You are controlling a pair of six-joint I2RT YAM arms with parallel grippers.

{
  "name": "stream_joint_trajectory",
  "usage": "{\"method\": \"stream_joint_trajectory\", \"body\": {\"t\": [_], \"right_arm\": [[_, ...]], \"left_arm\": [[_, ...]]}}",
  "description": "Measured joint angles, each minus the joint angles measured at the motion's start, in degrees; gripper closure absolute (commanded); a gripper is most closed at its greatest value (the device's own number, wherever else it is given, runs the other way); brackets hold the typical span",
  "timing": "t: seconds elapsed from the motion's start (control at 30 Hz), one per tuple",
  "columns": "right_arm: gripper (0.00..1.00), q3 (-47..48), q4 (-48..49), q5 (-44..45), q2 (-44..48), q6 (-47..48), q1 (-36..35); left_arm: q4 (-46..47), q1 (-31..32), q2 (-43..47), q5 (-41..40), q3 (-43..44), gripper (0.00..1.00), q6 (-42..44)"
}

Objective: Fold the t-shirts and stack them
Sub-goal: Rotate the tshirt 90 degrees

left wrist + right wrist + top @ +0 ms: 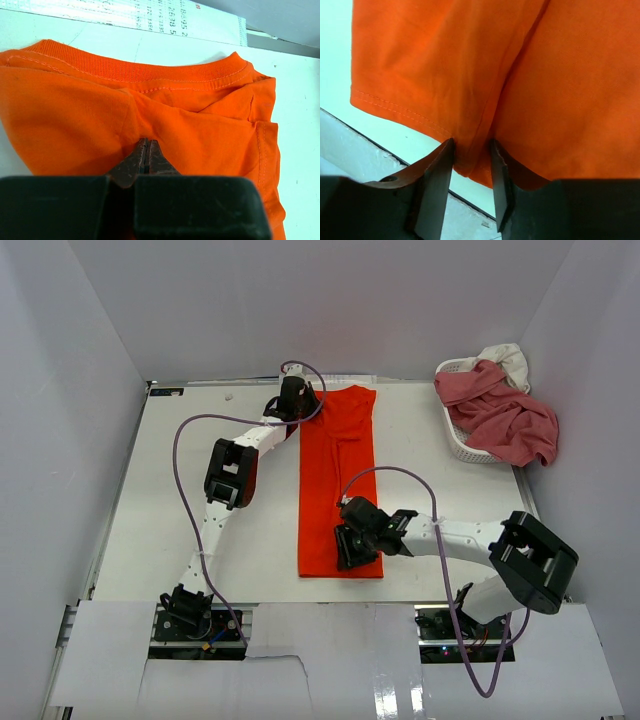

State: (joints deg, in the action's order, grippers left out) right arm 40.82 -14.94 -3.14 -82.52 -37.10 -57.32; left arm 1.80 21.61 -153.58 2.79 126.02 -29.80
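Item 1 — orange t-shirt point(338, 480), a long folded strip on table point(450, 500). Left gripper point(146, 149) clamped on collar end; right gripper point(472, 162) half-spread astride hem. Step: end-to-end fold, by judgement; next likely needs firm hem grip — then carry to collar.

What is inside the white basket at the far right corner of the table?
A dusty pink t-shirt fills the white basket and hangs over its rim. A cream-white cloth lies behind it. Anything beneath them is covered.
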Motion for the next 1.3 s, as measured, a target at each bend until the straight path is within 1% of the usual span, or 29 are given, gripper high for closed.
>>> {"method": "stream_joint_trajectory", "body": {"t": [0.03, 0.17, 0.23, 0.4, 0.67, 0.73, 0.77, 0.8, 0.9, 0.97, 1.1, 1.17, 1.2, 1.23, 1.3], "right_arm": [[0.66, 0.0, 0.11, 0.0, -0.57, 0.02, -0.28], [0.78, 0.11, 0.63, 0.04, -1.07, -0.26, -1.4], [0.8, 0.11, 0.87, 0.17, -1.01, -0.57, -2.01], [0.8, 0.24, 0.98, 0.92, 0.11, -1.79, -3.93], [0.79, 0.22, 0.92, 1.95, 1.75, -3.8, -6.67], [0.77, 0.07, 0.96, 1.97, 1.99, -4.48, -7.17], [0.75, -0.15, 0.96, 1.92, 2.21, -4.68, -7.3], [0.67, -0.44, 0.96, 1.88, 2.4, -4.9, -7.43], [0.59, -1.11, 1.01, 1.81, 2.47, -5.66, -7.72], [0.58, -1.66, 0.96, 1.57, 2.69, -5.99, -7.87], [0.57, -2.25, 0.79, 1.53, 5.31, -6.19, -8.02], [0.57, -2.25, 0.55, 1.57, 7.58, -6.32, -8.02], [0.57, -2.25, 0.42, 1.64, 8.96, -6.4, -8.07], [0.57, -2.27, 0.04, 1.7, 10.4, -6.58, -8.13], [0.57, -2.38, -0.37, 1.73, 13.33, -6.93, -8.35]], "left_arm": [[0.0, 0.0, 0.0, 0.0, 0.0, 0.97, 0.02], [-0.02, 0.0, 0.0, 0.0, 0.0, 0.97, 0.02], [-0.02, 0.0, 0.0, 0.0, 0.0, 0.97, 0.04], [-0.04, 0.0, 0.0, 0.02, 0.02, 0.96, 0.07], [-0.04, 0.0, 0.0, 0.04, 0.02, 0.96, 0.07], [-0.07, 0.0, 0.0, 0.04, 0.02, 0.95, 0.04], [-0.07, 0.0, 0.0, 0.04, 0.02, 0.96, 0.04], [-0.07, 0.0, 0.0, 0.04, 0.04, 0.95, 0.02], [-0.26, 0.0, 0.0, 0.04, 0.09, 0.95, 0.0], [-0.63, 0.0, 0.0, 0.04, 0.28, 0.91, 0.02], [-2.16, 0.0, 0.0, -0.31, 1.01, 0.73, -0.11], [-3.74, 0.0, 0.15, -0.68, 1.88, 0.66, -0.11], [-4.5, 0.02, 0.37, -0.96, 2.01, 0.65, -0.17], [-5.49, 0.02, 0.81, -1.51, 2.01, 0.59, -0.2], [-7.65, 0.0, 2.45, -2.78, 1.57, 0.56, -0.52]]}}
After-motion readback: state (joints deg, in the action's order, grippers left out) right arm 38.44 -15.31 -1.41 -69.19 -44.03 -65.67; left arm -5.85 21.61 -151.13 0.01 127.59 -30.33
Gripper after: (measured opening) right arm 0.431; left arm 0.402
